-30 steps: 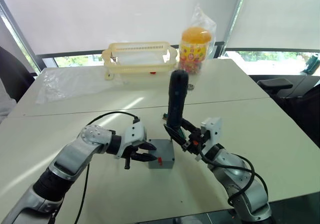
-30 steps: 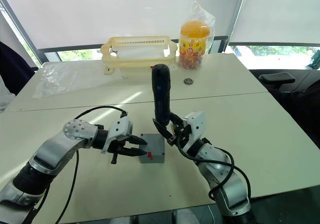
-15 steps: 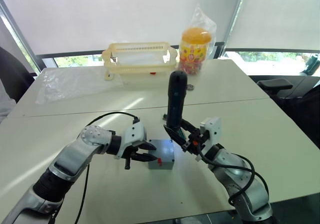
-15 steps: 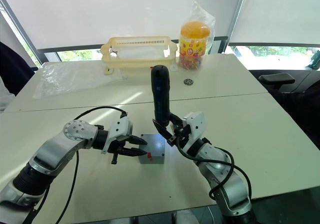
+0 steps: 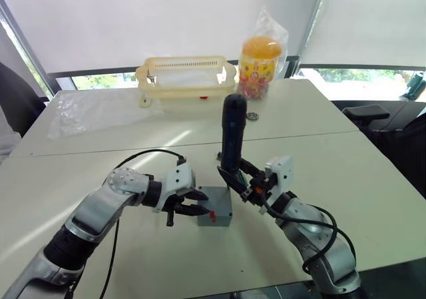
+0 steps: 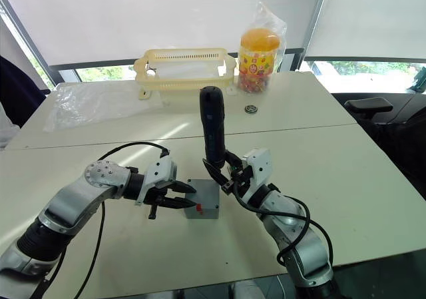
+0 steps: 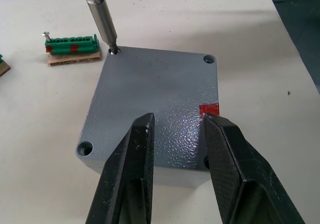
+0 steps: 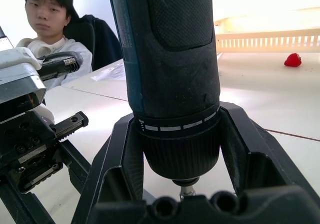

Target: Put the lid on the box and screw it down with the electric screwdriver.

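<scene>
The left wrist view shows what the head views cannot: the metal bit of the electric screwdriver [image 7: 101, 19] seated in a corner screw hole of the lid [image 7: 150, 99], which lies flush on the box [image 5: 214, 208], with a green connector piece [image 7: 71, 43] on the table at ten o'clock from it. The right wrist view shows a seated person [image 8: 47, 22] beyond the left arm. The box sits near the front of a white table [image 5: 373, 172]; a yellow basket [image 5: 186, 76] and an orange-lidded jar [image 5: 259, 66] stand toward twelve o'clock, by the windows. The left gripper [image 5: 192, 204] reaches in from nine o'clock, fingers apart, reaching over the box's left edge. The right gripper [image 5: 238, 182], arm bent inward, is clamped on the upright screwdriver.
</scene>
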Robot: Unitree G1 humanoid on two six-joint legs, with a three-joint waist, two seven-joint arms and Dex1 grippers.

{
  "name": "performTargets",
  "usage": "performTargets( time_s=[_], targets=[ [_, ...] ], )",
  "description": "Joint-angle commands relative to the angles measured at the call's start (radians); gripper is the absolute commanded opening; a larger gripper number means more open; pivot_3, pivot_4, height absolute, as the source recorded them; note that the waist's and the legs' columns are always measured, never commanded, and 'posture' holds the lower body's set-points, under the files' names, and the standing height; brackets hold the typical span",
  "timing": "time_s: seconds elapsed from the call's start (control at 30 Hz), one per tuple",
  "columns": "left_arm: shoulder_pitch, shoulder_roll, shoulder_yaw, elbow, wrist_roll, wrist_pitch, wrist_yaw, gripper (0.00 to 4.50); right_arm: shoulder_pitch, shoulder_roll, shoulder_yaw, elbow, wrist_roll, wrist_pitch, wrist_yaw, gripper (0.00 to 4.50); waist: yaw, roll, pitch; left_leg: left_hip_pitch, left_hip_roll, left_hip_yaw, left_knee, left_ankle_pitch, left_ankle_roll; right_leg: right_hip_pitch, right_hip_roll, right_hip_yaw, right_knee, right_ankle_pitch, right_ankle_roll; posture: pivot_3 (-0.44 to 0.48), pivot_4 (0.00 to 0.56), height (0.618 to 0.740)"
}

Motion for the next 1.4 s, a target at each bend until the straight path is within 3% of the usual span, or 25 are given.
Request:
performTargets(
  time_s=[0.03, 0.27, 0.6, 0.83, 1.0, 1.07, 1.13, 1.23, 1.4],
  targets=[
    [0.011, 0.010, -0.007, -0.007, 0.006, 0.015, 0.003, 1.53, 0.055, -0.016, 0.025, 0.103, -0.041, 0.054, -0.008, 1.68, 0.000, 0.000, 0.000, 0.000, 0.000, 0.000, 0.000, 0.000, 0.000, 0.000, 0.000, 0.000, 0.000, 0.000, 0.000, 0.000, 0.150, 0.740],
    [0.011, 0.014, -0.033, 0.014, 0.036, -0.001, 0.002, 1.53, -0.010, -0.013, -0.031, 0.008, -0.027, 0.032, -0.031, 1.68, 0.000, 0.001, 0.001, -0.001, 0.000, 0.000, 0.000, 0.000, 0.000, 0.000, -0.001, 0.000, -0.001, 0.000, 0.000, 0.000, 0.150, 0.740],
    [0.036, 0.017, -0.081, 0.094, 0.092, -0.064, -0.012, 1.53, -0.176, 0.031, -0.123, -0.268, 0.150, 0.241, -0.120, 1.68, 0.002, 0.008, 0.009, -0.004, -0.001, 0.001, -0.001, 0.000, 0.000, -0.003, -0.001, 0.001, -0.002, 0.001, -0.001, 0.000, 0.150, 0.740],
    [0.030, -0.020, -0.049, 0.099, 0.057, -0.055, 0.006, 1.53, -0.349, 0.044, -0.328, -0.272, 0.377, 0.415, -0.256, 1.68, 0.002, 0.008, 0.010, -0.004, -0.001, 0.001, -0.001, 0.000, 0.000, -0.003, -0.001, 0.001, -0.002, 0.001, -0.001, 0.000, 0.150, 0.740],
    [-0.047, -0.049, 0.060, 0.055, -0.067, 0.056, 0.015, 1.53, -0.406, -0.144, -0.579, -0.149, 0.771, 0.682, -0.363, 1.68, 0.004, 0.007, 0.016, -0.007, -0.001, 0.001, -0.001, 0.000, 0.000, -0.004, -0.002, 0.001, -0.004, 0.001, -0.001, 0.000, 0.150, 0.740],
    [-0.101, -0.018, 0.092, 0.019, -0.117, 0.106, -0.017, 1.53, -0.387, -0.339, -0.630, -0.048, 1.030, 0.820, -0.383, 1.68, 0.002, 0.010, 0.020, -0.015, -0.001, 0.001, 0.000, 0.000, 0.000, -0.011, -0.002, 0.000, -0.003, 0.001, 0.000, 0.000, 0.150, 0.740],
    [-0.158, 0.032, 0.107, -0.018, -0.155, 0.144, -0.067, 1.53, -0.350, -0.548, -0.642, 0.067, 1.166, 0.957, -0.384, 1.68, 0.002, 0.011, 0.025, -0.023, -0.002, 0.001, 0.000, 0.000, 0.000, -0.019, -0.002, 0.001, -0.003, 0.002, 0.001, 0.000, 0.150, 0.740],
    [-0.208, 0.099, 0.088, -0.048, -0.152, 0.140, -0.121, 1.53, -0.291, -0.765, -0.594, 0.204, 1.284, 1.061, -0.419, 1.68, 0.001, 0.011, 0.026, -0.032, -0.001, 0.000, 0.000, -0.003, 0.007, -0.028, 0.001, -0.001, -0.002, 0.004, 0.005, 0.000, 0.150, 0.740],
    [-0.240, 0.151, 0.091, -0.107, -0.183, 0.155, -0.171, 1.53, -0.228, -0.900, -0.496, 0.392, 1.385, 1.096, -0.494, 1.68, -0.003, 0.013, 0.027, -0.034, 0.000, 0.000, 0.000, -0.009, 0.017, -0.033, 0.003, 0.001, -0.003, 0.001, 0.007, 0.000, 0.150, 0.740]
  ],
)
